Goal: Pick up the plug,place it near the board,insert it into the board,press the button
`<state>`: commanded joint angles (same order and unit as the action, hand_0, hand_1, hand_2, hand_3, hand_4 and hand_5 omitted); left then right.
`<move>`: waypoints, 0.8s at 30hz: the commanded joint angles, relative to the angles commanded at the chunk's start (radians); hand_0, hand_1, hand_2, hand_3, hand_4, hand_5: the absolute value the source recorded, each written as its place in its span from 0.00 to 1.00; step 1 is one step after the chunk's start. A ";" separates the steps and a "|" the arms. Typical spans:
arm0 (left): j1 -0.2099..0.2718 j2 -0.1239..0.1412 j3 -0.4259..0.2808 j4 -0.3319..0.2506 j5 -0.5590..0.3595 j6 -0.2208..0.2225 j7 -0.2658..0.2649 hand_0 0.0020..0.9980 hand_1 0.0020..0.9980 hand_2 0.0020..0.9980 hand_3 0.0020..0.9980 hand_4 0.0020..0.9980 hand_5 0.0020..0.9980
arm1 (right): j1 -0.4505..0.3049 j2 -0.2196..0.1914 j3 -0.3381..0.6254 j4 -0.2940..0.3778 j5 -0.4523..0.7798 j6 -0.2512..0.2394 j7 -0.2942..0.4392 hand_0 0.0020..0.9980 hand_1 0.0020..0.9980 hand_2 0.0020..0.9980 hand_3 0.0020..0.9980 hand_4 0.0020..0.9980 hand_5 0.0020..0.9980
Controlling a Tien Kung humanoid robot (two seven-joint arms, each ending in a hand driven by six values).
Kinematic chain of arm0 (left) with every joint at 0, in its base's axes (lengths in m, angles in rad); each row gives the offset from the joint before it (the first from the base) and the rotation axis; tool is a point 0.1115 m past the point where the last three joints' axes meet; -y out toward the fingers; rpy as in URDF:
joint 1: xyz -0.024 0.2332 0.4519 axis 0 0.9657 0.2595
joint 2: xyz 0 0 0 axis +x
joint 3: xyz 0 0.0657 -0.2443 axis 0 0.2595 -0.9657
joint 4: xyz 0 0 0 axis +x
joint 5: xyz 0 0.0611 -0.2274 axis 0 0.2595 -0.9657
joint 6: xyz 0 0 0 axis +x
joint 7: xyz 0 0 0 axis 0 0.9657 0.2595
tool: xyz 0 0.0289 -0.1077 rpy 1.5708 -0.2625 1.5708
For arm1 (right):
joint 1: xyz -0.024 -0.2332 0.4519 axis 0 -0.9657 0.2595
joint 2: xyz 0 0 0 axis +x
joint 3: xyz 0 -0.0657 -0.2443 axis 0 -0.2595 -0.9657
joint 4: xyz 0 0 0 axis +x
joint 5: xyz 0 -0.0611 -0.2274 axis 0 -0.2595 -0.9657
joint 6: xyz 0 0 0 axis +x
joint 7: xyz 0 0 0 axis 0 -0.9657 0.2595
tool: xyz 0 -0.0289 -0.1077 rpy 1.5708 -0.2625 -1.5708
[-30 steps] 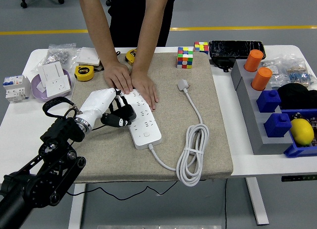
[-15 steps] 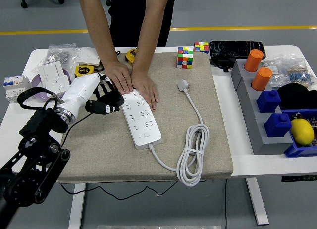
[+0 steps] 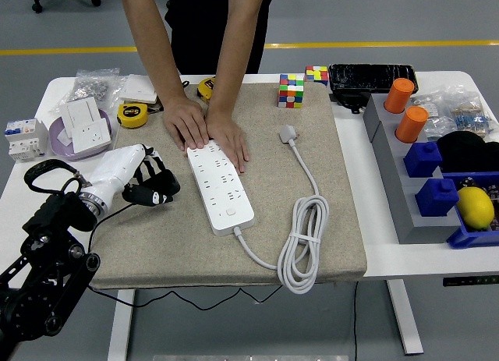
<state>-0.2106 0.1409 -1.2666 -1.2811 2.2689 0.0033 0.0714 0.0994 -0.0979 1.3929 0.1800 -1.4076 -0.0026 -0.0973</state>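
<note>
Plug, white and three-pinned, is seen lying free on the beige felt mat, right of the white power strip pinned down by a person's two hands. The left robot hand is held left of the strip, black fingers loosely curled, grasping a black plug with a black cable.

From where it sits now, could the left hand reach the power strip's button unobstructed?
Probably yes: the left hand is beside the power strip, and the button is uncovered; the person's hands press only its far end.
</note>
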 joint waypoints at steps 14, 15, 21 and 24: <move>-0.004 0.002 -0.006 0.011 -0.109 -0.045 -0.025 0.91 0.98 0.91 0.87 1.00 0.96 | -0.002 0.001 0.008 0.000 -0.003 0.000 -0.001 0.87 0.72 0.72 0.70 1.00 0.67; -0.004 0.002 -0.007 0.011 -0.131 -0.044 -0.028 0.91 0.98 0.91 0.87 1.00 0.96 | -0.001 0.002 0.008 0.000 -0.003 0.000 -0.001 0.87 0.72 0.72 0.70 1.00 0.67; 0.004 -0.004 -0.025 -0.007 -0.307 -0.033 -0.062 0.93 1.00 0.93 0.90 1.00 1.00 | 0.000 0.001 0.011 0.000 -0.003 0.000 -0.001 0.87 0.72 0.72 0.70 1.00 0.67; 0.020 -0.018 -0.035 -0.032 -0.430 -0.006 -0.090 0.93 1.00 0.93 0.90 1.00 1.00 | -0.001 0.001 0.011 0.000 -0.003 0.000 -0.001 0.87 0.72 0.72 0.70 1.00 0.67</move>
<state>-0.1904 0.1229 -1.3018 -1.3135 1.8393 -0.0030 -0.0187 0.0989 -0.0970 1.4039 0.1800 -1.4104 -0.0028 -0.0985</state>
